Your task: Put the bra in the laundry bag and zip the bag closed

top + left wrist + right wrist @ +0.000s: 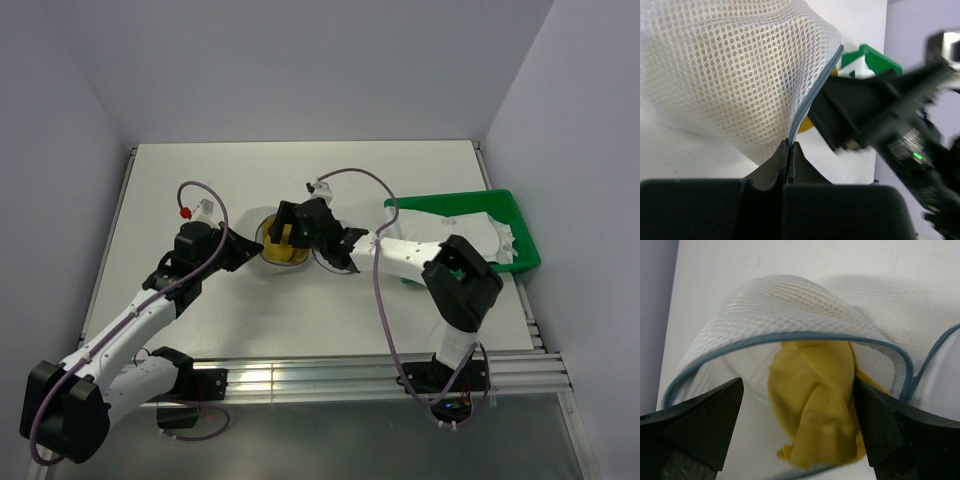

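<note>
Yellow bra (283, 252) lies inside laundry bag (265, 232) at centre of table (200, 190) | left wrist: left gripper (790, 150) clamped tight on bag's zipper edge | right wrist: right gripper (799, 385) spread wide, holding nothing, bra bunched at the unzipped mouth | risk: cloth near rim may snag zipper.

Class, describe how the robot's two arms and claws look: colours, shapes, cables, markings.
The left arm and right arm have white links with bulky black joints. A purple cable loops along each; the left one ends near a red cap. The left claw and right claw are matte black with wedge-shaped fingers.
</note>
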You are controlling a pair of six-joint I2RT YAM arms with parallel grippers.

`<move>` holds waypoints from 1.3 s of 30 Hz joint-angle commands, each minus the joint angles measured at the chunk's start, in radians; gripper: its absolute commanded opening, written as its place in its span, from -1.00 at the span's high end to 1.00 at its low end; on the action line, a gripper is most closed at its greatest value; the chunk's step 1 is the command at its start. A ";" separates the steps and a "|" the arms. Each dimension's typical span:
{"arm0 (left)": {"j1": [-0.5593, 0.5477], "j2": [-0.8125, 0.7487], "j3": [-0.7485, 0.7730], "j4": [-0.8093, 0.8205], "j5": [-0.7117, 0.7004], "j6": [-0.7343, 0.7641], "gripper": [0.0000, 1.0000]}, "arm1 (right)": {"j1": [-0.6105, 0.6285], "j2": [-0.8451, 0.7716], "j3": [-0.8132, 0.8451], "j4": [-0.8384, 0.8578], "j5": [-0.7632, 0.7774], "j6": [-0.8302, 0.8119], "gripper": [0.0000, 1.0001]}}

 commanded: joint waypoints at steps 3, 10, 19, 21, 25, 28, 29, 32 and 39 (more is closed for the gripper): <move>0.028 0.000 0.057 0.011 -0.068 0.075 1.00 | -0.023 -0.182 -0.018 -0.130 -0.118 -0.182 -0.97; 0.051 -0.060 0.016 -0.023 -0.148 0.113 1.00 | -0.103 -0.331 -0.128 -0.222 -0.154 -0.227 -0.80; 0.059 -0.120 -0.049 -0.011 -0.151 0.145 1.00 | -0.273 -0.385 -0.321 -0.316 -0.045 -0.217 0.41; 0.059 -0.121 -0.058 -0.003 -0.176 0.148 1.00 | -0.291 -0.345 -0.313 -0.302 -0.051 -0.216 0.05; 0.059 -0.117 -0.086 0.017 -0.164 0.148 1.00 | -0.294 -0.237 -0.282 -0.268 -0.073 -0.204 -0.12; 0.059 -0.114 -0.107 0.040 -0.141 0.142 1.00 | -0.298 -0.162 -0.258 -0.239 -0.074 -0.191 -0.10; 0.059 -0.112 -0.110 0.046 -0.137 0.142 1.00 | -0.298 -0.129 -0.252 -0.225 -0.079 -0.185 -0.08; 0.059 -0.097 -0.109 0.047 -0.133 0.147 1.00 | -0.299 -0.081 -0.233 -0.182 -0.109 -0.165 -0.01; 0.059 -0.112 -0.097 0.040 -0.145 0.150 1.00 | -0.302 -0.022 -0.178 -0.125 -0.068 -0.157 0.94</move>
